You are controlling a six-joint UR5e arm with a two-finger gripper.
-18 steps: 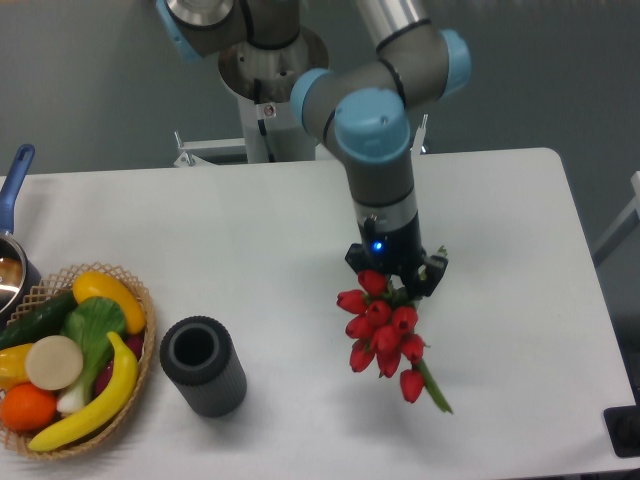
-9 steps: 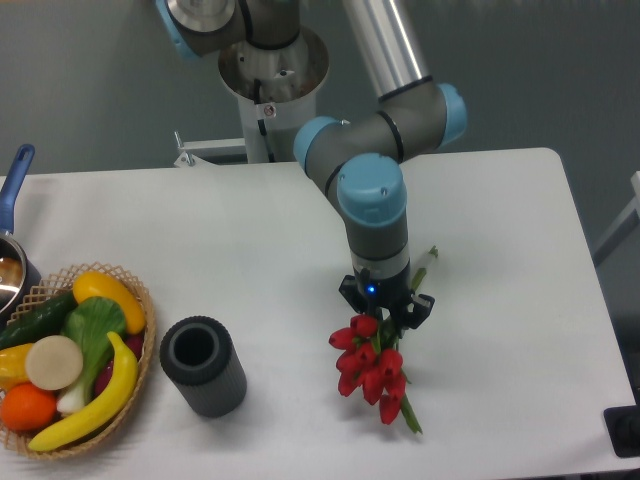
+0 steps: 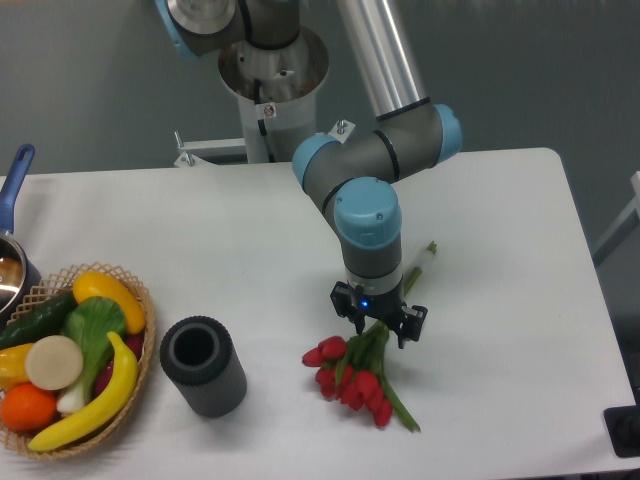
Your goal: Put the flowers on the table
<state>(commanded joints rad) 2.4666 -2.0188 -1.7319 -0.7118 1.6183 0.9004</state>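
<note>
The flowers (image 3: pixel 350 377), a bunch of red tulip buds on green stems, lie low on the white table (image 3: pixel 200 250) right of centre. The buds fan out toward the front left, and the stem ends (image 3: pixel 425 255) stick out behind the arm. My gripper (image 3: pixel 378 326) points straight down over the stems just behind the buds. Its fingers stand on either side of the stems and are opening to let them go. The buds appear to touch the tabletop.
A dark grey ribbed cylinder (image 3: pixel 203 366) stands upright left of the flowers. A wicker basket (image 3: pixel 138 385) of fruit and vegetables sits at the front left edge. A pot with a blue handle (image 3: pixel 14 185) is at the far left. The robot base (image 3: pixel 272 75) is behind.
The gripper has come down and slightly left with the flowers. The buds, hanging above the table before, now spread out against its surface.
</note>
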